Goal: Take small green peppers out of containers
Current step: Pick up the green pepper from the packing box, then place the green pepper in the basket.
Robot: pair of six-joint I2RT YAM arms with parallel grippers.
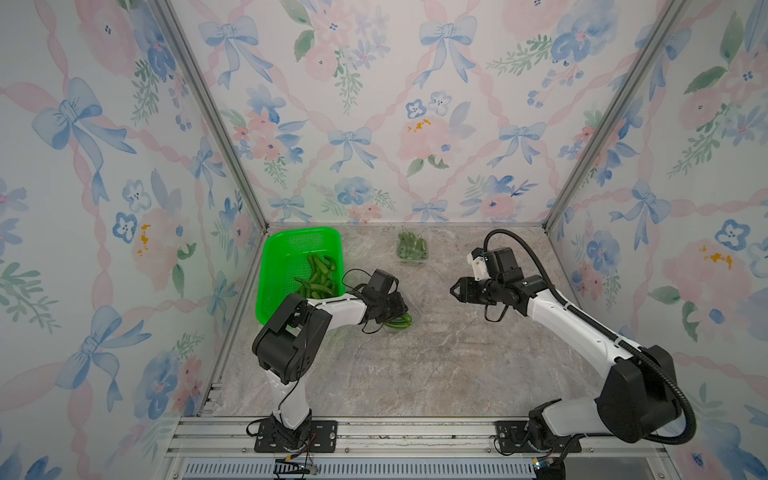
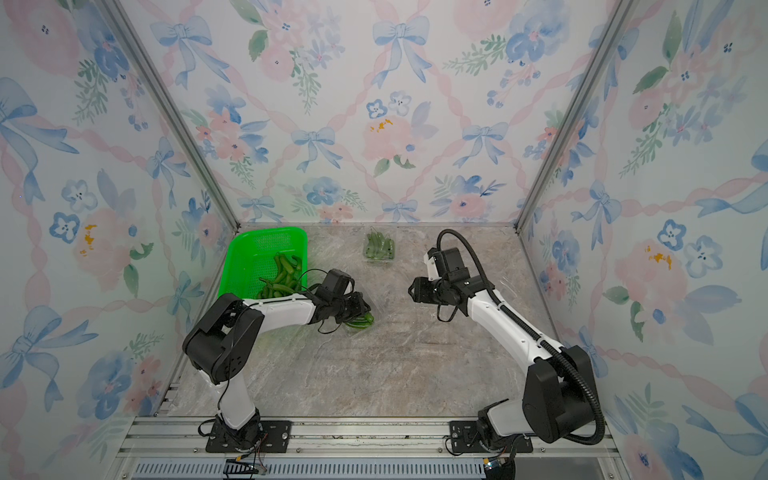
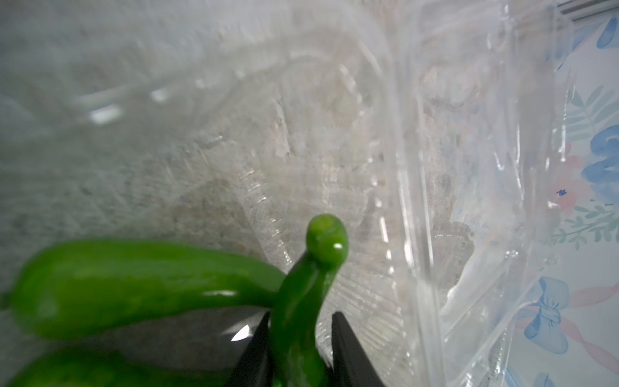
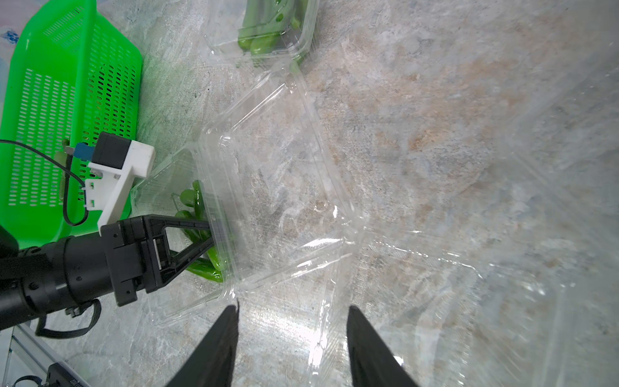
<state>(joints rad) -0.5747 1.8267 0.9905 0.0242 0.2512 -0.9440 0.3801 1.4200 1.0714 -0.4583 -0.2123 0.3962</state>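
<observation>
1. The bright green perforated plastic basket point(image 1: 286, 245) stands at the far left of the marble-patterned table point(image 1: 415, 374). It holds a heap of slim, glossy dark-green small peppers point(image 1: 318, 276), so I judge a good share of the unloading done.
2. At the back of the table, one small clear plastic clamshell box point(image 2: 379, 248) is packed with peppers and looks untouched. I cannot tell whether its lid is latched.
3. Just beside the basket lies a second clear clamshell box point(image 4: 268, 184) with its lid folded open. A few peppers point(image 4: 201, 264) are left in its tray.
4. My left gripper point(image 3: 301, 338) reaches into that tray. Its jaws straddle the stem end of one curved pepper point(image 3: 301, 295). One jaw is against the pepper and a sliver of gap shows at the other, so I cannot tell if the pinch has taken.
5. My right gripper point(image 4: 293, 308) hangs over the middle of the table, well apart from the left. Its jaws are released and grasp nothing.
6. The right wrist view shows more clear plastic point(image 4: 469, 295) on the table under that arm. It looks like emptied shells, though I cannot count them.
7. What is left, by my reckoning, is to clear the last few peppers from the open box, then to open and empty the full one at the back.
</observation>
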